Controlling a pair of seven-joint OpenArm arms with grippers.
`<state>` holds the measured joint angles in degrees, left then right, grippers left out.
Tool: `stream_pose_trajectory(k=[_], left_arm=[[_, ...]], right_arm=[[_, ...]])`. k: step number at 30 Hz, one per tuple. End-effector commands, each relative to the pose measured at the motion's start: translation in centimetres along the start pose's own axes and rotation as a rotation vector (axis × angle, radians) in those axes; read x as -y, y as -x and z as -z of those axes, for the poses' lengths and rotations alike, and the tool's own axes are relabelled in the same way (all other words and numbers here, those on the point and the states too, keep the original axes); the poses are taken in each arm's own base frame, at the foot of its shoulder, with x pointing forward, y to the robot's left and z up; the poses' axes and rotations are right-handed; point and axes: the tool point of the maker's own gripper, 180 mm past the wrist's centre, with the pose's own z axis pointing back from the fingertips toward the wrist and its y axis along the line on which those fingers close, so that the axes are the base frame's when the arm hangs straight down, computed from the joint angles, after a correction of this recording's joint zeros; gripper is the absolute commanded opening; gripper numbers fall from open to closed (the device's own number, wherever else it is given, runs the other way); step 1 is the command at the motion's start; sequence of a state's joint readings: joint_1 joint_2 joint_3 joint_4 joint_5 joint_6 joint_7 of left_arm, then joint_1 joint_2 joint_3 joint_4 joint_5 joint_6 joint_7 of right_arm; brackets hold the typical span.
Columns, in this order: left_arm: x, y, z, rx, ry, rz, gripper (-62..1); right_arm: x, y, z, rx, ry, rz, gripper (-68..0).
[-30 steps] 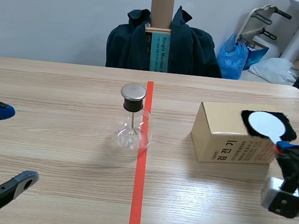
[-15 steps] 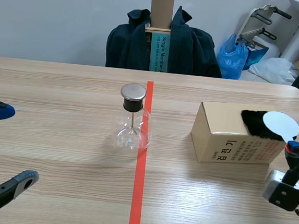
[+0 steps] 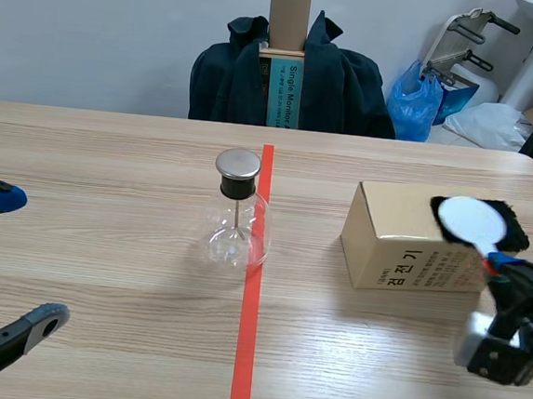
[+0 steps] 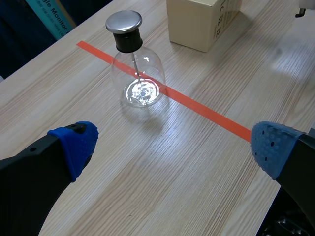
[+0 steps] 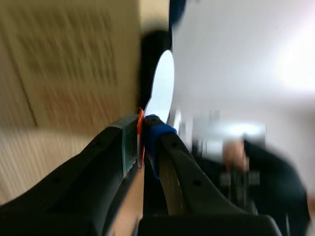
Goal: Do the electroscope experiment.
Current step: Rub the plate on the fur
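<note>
Surface: light wooden table [image 3: 102, 269], red tape line [image 3: 246, 347] down its middle.
Middle: clear glass flask with metal cap [image 3: 235, 217], touching the tape.
Beside it: brown cardboard box [image 3: 389, 238], black fuzzy cloth [image 3: 513, 236] on top.
Left gripper [image 4: 172, 147]: wide open, empty.
Right gripper [image 5: 141, 142]: pinching white round disc [image 3: 470, 222] at the cloth.
Room: dark jacket [image 3: 342, 85] on chair, blue plastic bag [image 3: 415, 100].

our left gripper [image 3: 19, 257] sits low at our left side, fingers spread wide with nothing between them, one blue pad [image 3: 1, 197] farther out, one grey pad [image 3: 48, 319] nearer. our right arm comes in low from the right, and its gripper [image 3: 501, 267] points nearly level, fingers pinched on the thin stem of a white disc [image 3: 470, 220].
</note>
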<state>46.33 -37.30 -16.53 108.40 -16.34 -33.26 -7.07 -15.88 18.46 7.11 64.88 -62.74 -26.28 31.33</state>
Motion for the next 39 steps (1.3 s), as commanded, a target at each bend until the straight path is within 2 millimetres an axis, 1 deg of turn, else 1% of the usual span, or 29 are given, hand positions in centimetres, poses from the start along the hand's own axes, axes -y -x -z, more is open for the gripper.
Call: stream_pose_trajectory(k=[1, 3, 4, 5, 6, 8, 9, 10, 13, 14, 15, 17, 18, 19, 21, 22, 23, 24, 26, 27, 28, 30, 31, 32, 34, 35, 36, 38, 39], left_arm=[[0.2, -0.6, 0.1, 0.03, 0.002, -0.01, 1.4], [0.2, -0.6, 0.1, 0.03, 0.002, -0.01, 1.4], [0.2, -0.6, 0.1, 0.03, 0.002, -0.01, 1.4], [0.2, -0.6, 0.1, 0.03, 0.002, -0.01, 1.4], [0.2, -0.6, 0.1, 0.03, 0.002, -0.01, 1.4], [0.2, -0.6, 0.1, 0.031, 0.002, -0.01, 1.4], [0.2, -0.6, 0.1, 0.031, 0.002, -0.01, 1.4], [0.2, -0.6, 0.1, 0.031, 0.002, -0.01, 1.4], [0.1, -0.7, 0.1, 0.033, 0.001, -0.008, 1.4], [0.1, -0.7, 0.2, 0.034, 0.001, -0.006, 1.4], [0.1, -0.7, 0.2, 0.033, 0.001, -0.006, 1.4], [0.1, -0.7, 0.2, 0.033, 0.001, -0.006, 1.4], [0.1, -0.7, 0.2, 0.033, 0.001, -0.006, 1.4], [0.1, -0.7, 0.2, 0.033, 0.001, -0.006, 1.4], [0.1, -0.7, 0.2, 0.034, 0.001, -0.006, 1.4], [0.1, -0.7, 0.2, 0.034, 0.001, -0.006, 1.4], [0.1, -0.7, 0.2, 0.033, 0.0, -0.006, 1.4], [0.1, -0.7, 0.2, 0.033, 0.0, -0.006, 1.4], [0.1, -0.8, 0.2, 0.034, 0.0, -0.007, 1.4], [0.1, -0.8, 0.2, 0.034, 0.0, -0.007, 1.4], [0.1, -0.8, 0.2, 0.035, 0.0, -0.007, 1.4], [0.1, -0.8, 0.2, 0.035, -0.001, -0.008, 1.4], [0.1, -0.8, 0.2, 0.035, -0.001, -0.008, 1.4], [0.1, -0.8, 0.2, 0.035, -0.001, -0.008, 1.4], [0.1, -0.8, 0.2, 0.035, -0.001, -0.008, 1.4], [0.1, -0.8, 0.2, 0.035, -0.001, -0.008, 1.4], [0.1, -0.7, 0.2, 0.035, -0.001, -0.008, 1.4], [0.1, -0.9, 0.2, 0.041, -0.001, -0.008, 1.4], [0.1, -1.1, 0.2, 0.053, -0.001, -0.008, 1.4]], right_arm=[[1.6, 0.5, 0.3, 0.047, 0.024, -0.044, -66.7], [1.4, -2.6, -0.1, 0.213, 0.019, -0.046, -66.7], [1.3, -3.6, -0.2, 0.262, 0.018, -0.042, -66.7], [1.2, -3.8, -0.2, 0.261, 0.019, -0.037, -66.7], [1.2, -3.0, 0.0, 0.207, 0.022, -0.03, -66.7], [1.1, -0.3, 0.4, 0.06, 0.014, -0.022, -66.7], [0.8, 0.2, 0.4, 0.038, -0.003, -0.015, -66.7], [0.7, -0.2, 0.3, 0.065, -0.016, -0.014, -66.7], [0.7, -4.0, -0.2, 0.274, -0.016, -0.011, -66.7], [0.8, -4.2, -0.3, 0.282, -0.006, -0.013, -66.7], [1.0, -3.4, 0.0, 0.231, 0.006, -0.014, -66.7], [1.0, -0.5, 0.4, 0.068, 0.002, -0.008, -66.7], [0.8, 0.2, 0.4, 0.034, -0.009, -0.005, -66.7], [0.7, -0.1, 0.3, 0.057, -0.015, -0.007, -66.7], [0.8, -2.7, 0.0, 0.204, -0.014, -0.012, -66.7], [1.0, -3.5, 0.0, 0.242, -0.004, -0.013, -66.7], [1.4, -3.4, 0.1, 0.229, 0.014, -0.018, -66.7], [1.7, -2.4, 0.4, 0.166, 0.028, -0.021, -66.7], [1.5, 0.2, 0.5, 0.031, 0.016, -0.012, -66.7], [1.3, 0.5, 0.4, 0.025, 0.001, -0.007, -66.7], [1.2, -0.2, 0.4, 0.069, -0.007, -0.009, -66.7], [1.4, -2.5, 0.1, 0.199, -0.002, -0.01, -66.7], [1.4, -2.9, 0.1, 0.215, 0.0, -0.007, -66.7], [1.5, -2.4, 0.3, 0.181, 0.005, -0.005, -66.7], [1.4, 0.4, 0.4, 0.022, 0.006, 0.002, -66.7], [1.2, 0.8, 0.4, -0.003, -0.005, 0.005, -66.7], [1.1, 0.4, 0.4, 0.023, -0.012, 0.0, -66.7], [1.4, -1.8, 0.3, 0.145, -0.002, -0.015, -66.7], [1.7, -2.3, 0.3, 0.166, 0.012, -0.017, -66.7]])
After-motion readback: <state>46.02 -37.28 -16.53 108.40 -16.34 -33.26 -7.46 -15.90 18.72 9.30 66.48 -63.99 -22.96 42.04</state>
